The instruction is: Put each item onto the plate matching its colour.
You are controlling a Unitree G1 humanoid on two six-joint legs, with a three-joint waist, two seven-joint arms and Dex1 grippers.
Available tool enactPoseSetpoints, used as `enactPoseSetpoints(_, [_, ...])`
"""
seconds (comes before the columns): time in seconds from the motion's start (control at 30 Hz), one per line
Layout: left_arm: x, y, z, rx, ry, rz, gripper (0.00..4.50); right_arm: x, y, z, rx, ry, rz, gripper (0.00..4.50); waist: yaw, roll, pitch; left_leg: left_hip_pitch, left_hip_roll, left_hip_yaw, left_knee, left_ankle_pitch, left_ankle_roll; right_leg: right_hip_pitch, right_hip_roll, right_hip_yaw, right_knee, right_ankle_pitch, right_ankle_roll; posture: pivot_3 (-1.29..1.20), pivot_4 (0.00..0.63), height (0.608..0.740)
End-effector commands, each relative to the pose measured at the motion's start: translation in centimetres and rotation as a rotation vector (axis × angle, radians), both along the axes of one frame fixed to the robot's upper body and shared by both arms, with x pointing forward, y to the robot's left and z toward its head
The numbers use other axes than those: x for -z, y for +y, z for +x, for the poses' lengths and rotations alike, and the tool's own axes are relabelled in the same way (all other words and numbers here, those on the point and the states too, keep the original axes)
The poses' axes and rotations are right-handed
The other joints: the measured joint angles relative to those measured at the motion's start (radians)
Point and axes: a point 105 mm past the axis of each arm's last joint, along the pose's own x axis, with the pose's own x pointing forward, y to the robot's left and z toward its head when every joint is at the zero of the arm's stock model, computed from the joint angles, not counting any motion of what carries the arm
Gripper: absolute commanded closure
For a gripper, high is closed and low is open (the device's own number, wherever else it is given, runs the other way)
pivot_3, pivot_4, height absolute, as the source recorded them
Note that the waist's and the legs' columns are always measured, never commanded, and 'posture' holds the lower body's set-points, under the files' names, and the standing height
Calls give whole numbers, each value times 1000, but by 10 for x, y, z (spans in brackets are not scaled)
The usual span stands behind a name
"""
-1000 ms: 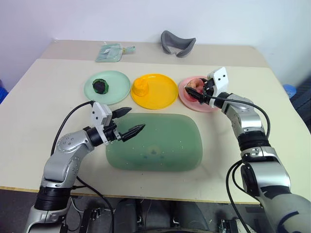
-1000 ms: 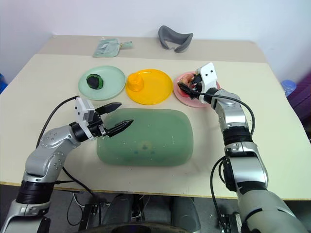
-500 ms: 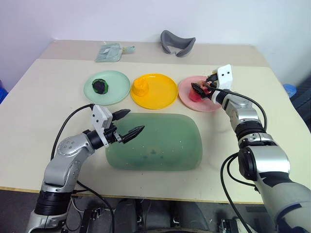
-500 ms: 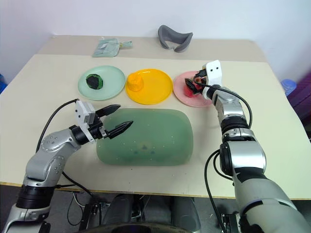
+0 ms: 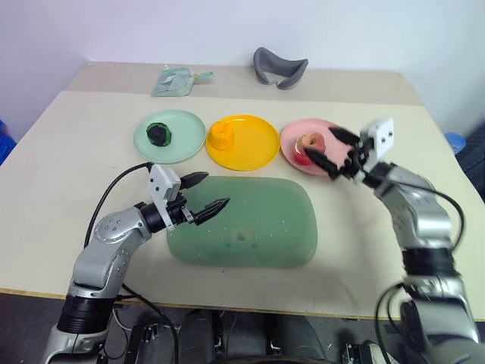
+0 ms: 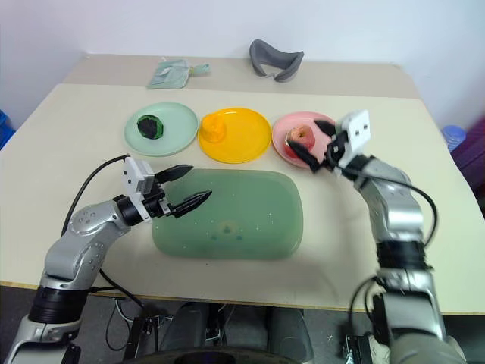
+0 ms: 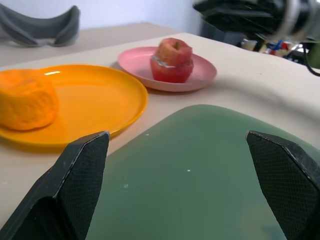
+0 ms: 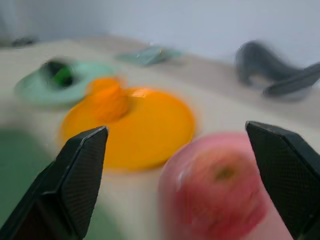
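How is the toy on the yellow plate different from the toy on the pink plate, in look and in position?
The orange lump is plain orange-yellow and rounded with a flat top; the pink-red apple piece is red below, paler on top, with a dimple. The lump sits near the left edge of the yellow plate; the apple sits nearer the middle of the pink plate. Both stand upright, each on the plate of its own colour, with no gripper touching them.
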Motion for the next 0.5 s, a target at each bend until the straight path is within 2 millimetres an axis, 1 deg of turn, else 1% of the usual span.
enactPoseSetpoints(0.03, [-6, 2, 2, 26, -31, 20, 0, -3, 11, -37, -74, 2, -42, 19, 0, 0, 0, 0, 0, 0, 0, 0, 0, 0, 0, 0, 0, 0, 0, 0, 150, 740])
enactPoseSetpoints(0.1, [-5, 4, 2, 40, -31, 31, 0, 6, 12, -53, -65, 35, -46, 19, -5, 0, 0, 0, 0, 0, 0, 0, 0, 0, 0, 0, 0, 0, 0, 0, 150, 740])
enactPoseSetpoints(0.2, [-3, 4, 3, 59, -29, 40, 0, 15, 16, -71, -58, 84, -22, 19, -2, 0, 0, 1, 0, 0, 0, 0, 0, 0, 0, 0, 0, 0, 0, 0, 150, 740])
enactPoseSetpoints(0.37, [-2, 2, 3, 81, -25, 38, 0, 35, 22, -91, -47, 164, -12, 19, 3, 0, -1, 1, -1, -1, 0, 0, 0, 1, 0, 0, 0, 0, 0, 0, 150, 740])
enactPoseSetpoints(0.43, [-1, 7, 3, 77, -32, 57, 0, 41, 25, -99, -54, 167, 10, 19, 2, -1, -1, 1, -1, 0, 0, 0, 0, 1, 0, 0, 0, 0, 0, 0, 150, 740])
enactPoseSetpoints(0.5, [-1, 13, 3, 72, -42, 80, 0, 44, 23, -102, -45, 150, 8, 19, 0, -1, -1, 1, -1, -1, 0, 0, 0, 1, 0, 0, 0, 0, 0, 0, 150, 740])
